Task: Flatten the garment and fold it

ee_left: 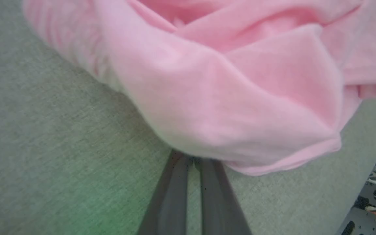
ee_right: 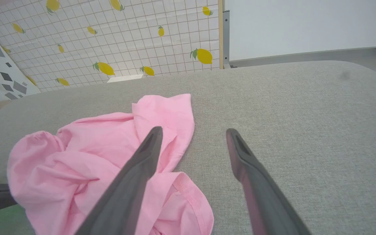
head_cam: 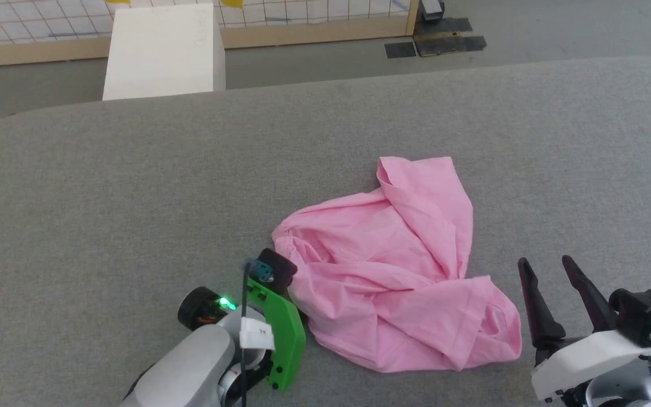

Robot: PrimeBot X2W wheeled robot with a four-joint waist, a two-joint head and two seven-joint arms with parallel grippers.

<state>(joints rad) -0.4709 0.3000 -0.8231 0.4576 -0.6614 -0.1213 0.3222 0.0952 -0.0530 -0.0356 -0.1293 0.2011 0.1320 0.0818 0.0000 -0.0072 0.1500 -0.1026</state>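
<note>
— Dark fingers of the left gripper (ee_left: 193, 158) rise from the bottom middle of the left wrist view. They are drawn close together, their tips tucked under a fold of the garment (ee_left: 227, 107) and closed on its edge.
— Where does the garment lie?
— In the head view it is a crumpled pink heap, right of centre and low in the frame, on a grey fabric-covered table (head_cam: 133, 186). A gathered band shows at its left edge, just beside the left gripper. One flap reaches toward the upper middle.
— And the other hand?
— The right gripper (head_cam: 546, 261) sits at the lower right, fingers spread wide and holding nothing. It is just beside the garment's lower right corner, apart from it. In the right wrist view, the finger at frame left crosses in front of the pink cloth.
— Anything behind?
— A white box (head_cam: 161, 51) stands at the upper left beyond the table. A gridded panel printed with lemons (ee_right: 126, 39) fills the right wrist view's upper left.
</note>
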